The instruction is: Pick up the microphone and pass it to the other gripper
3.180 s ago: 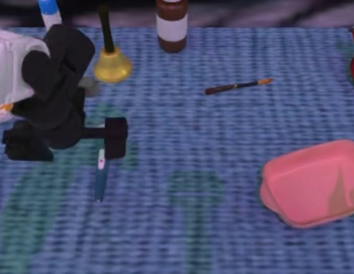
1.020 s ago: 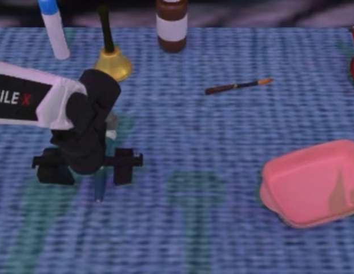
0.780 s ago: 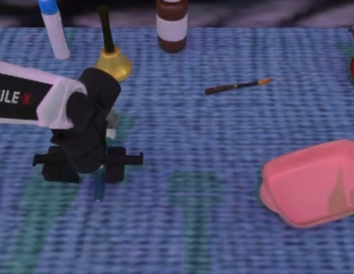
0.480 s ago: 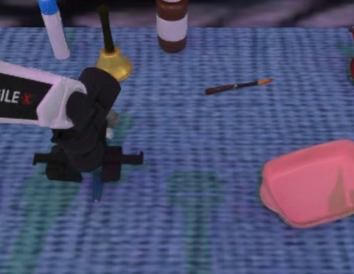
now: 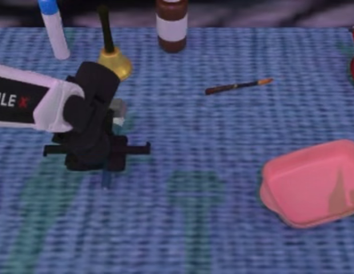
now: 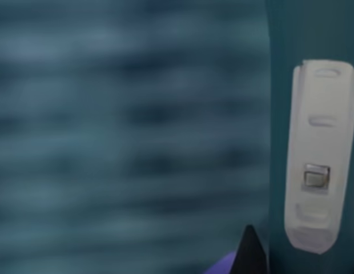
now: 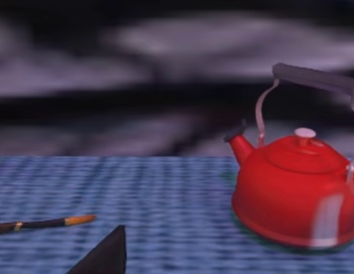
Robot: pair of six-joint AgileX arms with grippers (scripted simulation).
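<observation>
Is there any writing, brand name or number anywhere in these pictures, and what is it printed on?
"GILE X": black band on the white left arm in the top view; the picture's edge cuts off the start of the word.
Brown jar with a white label band: the band looks blank.
Small white switch strip on the teal microphone: raised marks only, no letters.
Red kettle, pink tray, white tube with blue cap: no text visible.
</observation>
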